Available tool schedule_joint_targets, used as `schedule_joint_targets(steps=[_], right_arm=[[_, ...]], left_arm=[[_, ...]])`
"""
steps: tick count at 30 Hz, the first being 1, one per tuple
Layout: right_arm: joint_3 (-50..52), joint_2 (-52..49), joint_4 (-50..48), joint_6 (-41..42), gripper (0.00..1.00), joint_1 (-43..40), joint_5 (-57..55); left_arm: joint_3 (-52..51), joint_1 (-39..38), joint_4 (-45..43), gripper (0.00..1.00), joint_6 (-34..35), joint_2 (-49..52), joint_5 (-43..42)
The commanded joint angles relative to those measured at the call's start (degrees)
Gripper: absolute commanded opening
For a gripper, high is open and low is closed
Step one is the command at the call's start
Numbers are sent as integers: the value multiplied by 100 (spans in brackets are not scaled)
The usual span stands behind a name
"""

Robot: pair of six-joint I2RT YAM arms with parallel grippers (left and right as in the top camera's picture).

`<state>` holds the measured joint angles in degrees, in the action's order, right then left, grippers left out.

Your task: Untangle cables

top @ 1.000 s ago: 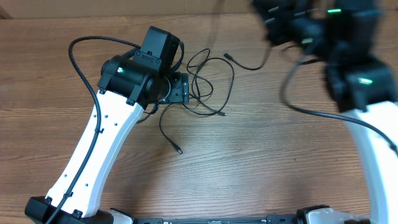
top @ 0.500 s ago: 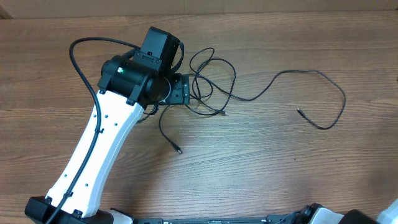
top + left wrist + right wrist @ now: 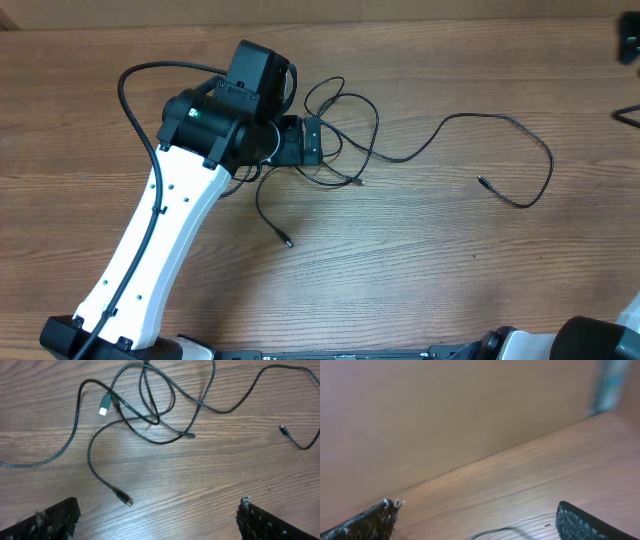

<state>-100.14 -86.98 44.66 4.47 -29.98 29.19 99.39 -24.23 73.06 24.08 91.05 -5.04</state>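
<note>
The left arm (image 3: 160, 230) is extended from the near left corner toward mid-counter, with its black wrist (image 3: 215, 125) turned to the right. The left jaws are spread wide, with nothing held. The right jaws are likewise spread wide and empty.

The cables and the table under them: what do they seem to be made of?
The cables look like thin cords in a black rubbery or plastic jacket, fairly matte; they bend easily into loose loops. One plug is light-coloured, perhaps white plastic or bare metal. The table shows brown wood grain, smooth and matte; it could be wood or a printed laminate.
</note>
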Motion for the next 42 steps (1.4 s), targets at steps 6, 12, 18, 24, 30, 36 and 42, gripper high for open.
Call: schedule_joint_targets(steps=[6, 12, 18, 24, 30, 36, 42], right_arm=[[-33, -310, 520, -22, 65, 1405, 938], [195, -1154, 1078, 1329, 51, 2793, -1012], [195, -2009, 1366, 3840, 52, 3650, -2072], [197, -2225, 1593, 4859, 57, 4155, -2981], [474, -2350, 1718, 5847, 70, 4649, -3724], [1248, -2352, 1233, 7626, 100, 4870, -3862], [2052, -2354, 15, 7801, 100, 4878, -3425]], left_arm=[[-31, 20, -90, 99, -184, -39, -240], [-31, 22, 26, 98, -186, -39, -245], [-31, 22, 136, 98, -227, -39, -232], [-31, 22, 170, 98, -225, -39, -229], [-31, 20, 219, 98, -223, -39, -249], [-31, 22, 391, 98, -223, -39, -249], [-31, 20, 407, 99, -170, -39, -254]])
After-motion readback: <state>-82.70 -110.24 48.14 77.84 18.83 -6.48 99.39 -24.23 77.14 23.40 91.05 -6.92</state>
